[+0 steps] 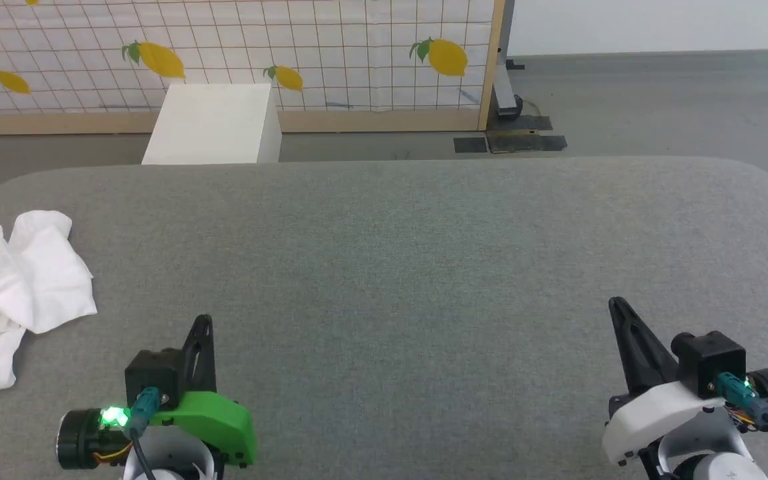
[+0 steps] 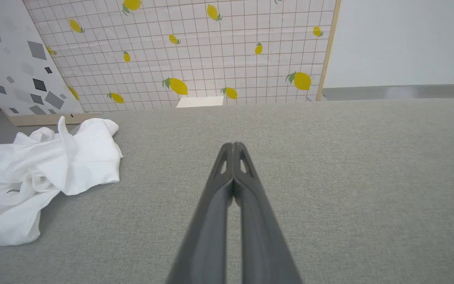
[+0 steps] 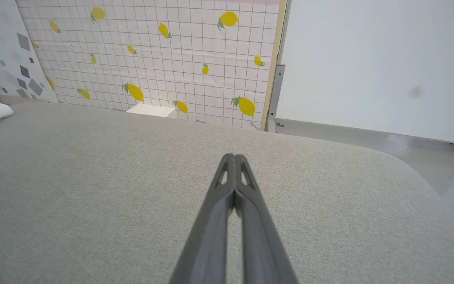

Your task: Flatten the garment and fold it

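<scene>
A white long-sleeved garment lies crumpled in a loose heap at the far left edge of a wide grey fabric-covered surface, partly cut off by the edge of the head view. Its cloth is bunched and folded over itself, so no sleeve or hem can be told apart. In the left wrist view, short runs of grey-and-white patterned stitching show among the folds. Judging by this, the task has not begun: nothing is spread flat, no fold is made, and the whole job of flattening and then folding is left. The left gripper, on a green mount, sits at the lower left, near the garment but apart from it, with its two dark fingers pressed together on nothing. The right gripper, on a white mount, sits at the lower right, well apart from the garment, its fingers likewise together and empty. The broad middle of the surface between them holds nothing. Beyond the far edge stands a plain white box on the grey floor, in front of a backdrop panel printed with a fine grid and yellow lemons. Another panel, with grey diamond shapes, shows in the wrist views. No brand, label or readable writing appears on the garment, the box, the panels or the grippers.
</scene>
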Motion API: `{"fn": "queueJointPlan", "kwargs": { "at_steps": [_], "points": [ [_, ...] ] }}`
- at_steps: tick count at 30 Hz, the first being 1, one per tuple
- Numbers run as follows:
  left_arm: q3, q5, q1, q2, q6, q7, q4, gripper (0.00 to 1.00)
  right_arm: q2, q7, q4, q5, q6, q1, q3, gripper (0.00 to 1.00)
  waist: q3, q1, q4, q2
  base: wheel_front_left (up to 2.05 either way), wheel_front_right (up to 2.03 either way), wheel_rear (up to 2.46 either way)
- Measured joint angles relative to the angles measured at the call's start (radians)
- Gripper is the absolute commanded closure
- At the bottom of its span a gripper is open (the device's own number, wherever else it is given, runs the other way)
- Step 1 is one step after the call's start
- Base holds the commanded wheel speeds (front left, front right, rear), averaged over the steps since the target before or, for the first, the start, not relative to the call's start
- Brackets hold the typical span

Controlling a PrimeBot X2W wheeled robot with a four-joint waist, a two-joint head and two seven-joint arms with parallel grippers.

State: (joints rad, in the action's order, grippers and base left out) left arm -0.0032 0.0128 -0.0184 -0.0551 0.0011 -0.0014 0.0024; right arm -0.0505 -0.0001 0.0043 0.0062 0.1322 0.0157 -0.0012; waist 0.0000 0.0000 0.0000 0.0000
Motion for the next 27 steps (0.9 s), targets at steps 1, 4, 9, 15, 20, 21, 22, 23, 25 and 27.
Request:
{"fn": "queueJointPlan", "kwargs": {
  "at_steps": [1, 4, 9, 15, 20, 21, 22, 23, 25, 27],
  "points": [
    [0.0, 0.0, 0.0, 0.0, 0.0, 0.0, 0.0, 1.0, 0.0, 0.0, 0.0, 0.0, 0.0, 0.0, 0.0, 1.0, 0.0, 0.0, 0.0, 0.0, 0.0, 0.0, 0.0],
    [0.0, 0.0, 0.0, 0.0, 0.0, 0.0, 0.0, 1.0, 0.0, 0.0, 0.0, 0.0, 0.0, 0.0, 0.0, 1.0, 0.0, 0.0, 0.0, 0.0, 0.0, 0.0, 0.0],
    [0.0, 0.0, 0.0, 0.0, 0.0, 0.0, 0.0, 1.0, 0.0, 0.0, 0.0, 0.0, 0.0, 0.0, 0.0, 1.0, 0.0, 0.0, 0.0, 0.0, 0.0, 0.0, 0.0],
    [0.0, 0.0, 0.0, 0.0, 0.0, 0.0, 0.0, 1.0, 0.0, 0.0, 0.0, 0.0, 0.0, 0.0, 0.0, 1.0, 0.0, 0.0, 0.0, 0.0, 0.0, 0.0, 0.0],
    [-0.002, 0.005, -0.001, 0.0, 0.0, 0.0, 0.0, 0.0, 0.0, 0.0, 0.001, 0.0, 0.0, 0.0, -0.001, 0.0, 0.0, 0.0, 0.0, 0.0, 0.0, 0.0, 0.0],
    [-0.003, 0.005, -0.001, 0.0, 0.0, 0.0, 0.0, 0.0, 0.0, 0.0, 0.001, 0.0, 0.0, 0.0, -0.001, 0.0, 0.0, 0.0, 0.0, 0.0, 0.0, 0.0, 0.0],
    [-0.004, 0.005, -0.001, 0.0, 0.0, 0.0, 0.0, 0.0, 0.0, 0.0, 0.001, 0.001, 0.0, 0.0, -0.001, 0.0, 0.0, 0.0, 0.0, 0.0, 0.0, 0.0, 0.0],
    [-0.005, 0.005, -0.001, 0.0, 0.0, 0.0, 0.001, 0.0, 0.0, 0.0, 0.001, 0.001, 0.0, 0.0, -0.001, 0.0, 0.0, 0.0, 0.0, 0.0, 0.0, 0.0, 0.0],
    [-0.008, 0.006, -0.001, 0.0, 0.001, -0.002, 0.004, 0.0, 0.0, 0.0, 0.001, 0.001, 0.0, 0.0, -0.002, 0.0, 0.0, 0.0, 0.001, 0.0, 0.0, 0.0, 0.0],
    [-0.01, 0.007, -0.001, 0.0, 0.002, -0.004, 0.007, 0.0, 0.0, 0.0, 0.001, 0.001, 0.0, 0.0, -0.004, 0.0, 0.0, 0.0, 0.003, 0.0, 0.0, 0.0, 0.0]
  ]
}}
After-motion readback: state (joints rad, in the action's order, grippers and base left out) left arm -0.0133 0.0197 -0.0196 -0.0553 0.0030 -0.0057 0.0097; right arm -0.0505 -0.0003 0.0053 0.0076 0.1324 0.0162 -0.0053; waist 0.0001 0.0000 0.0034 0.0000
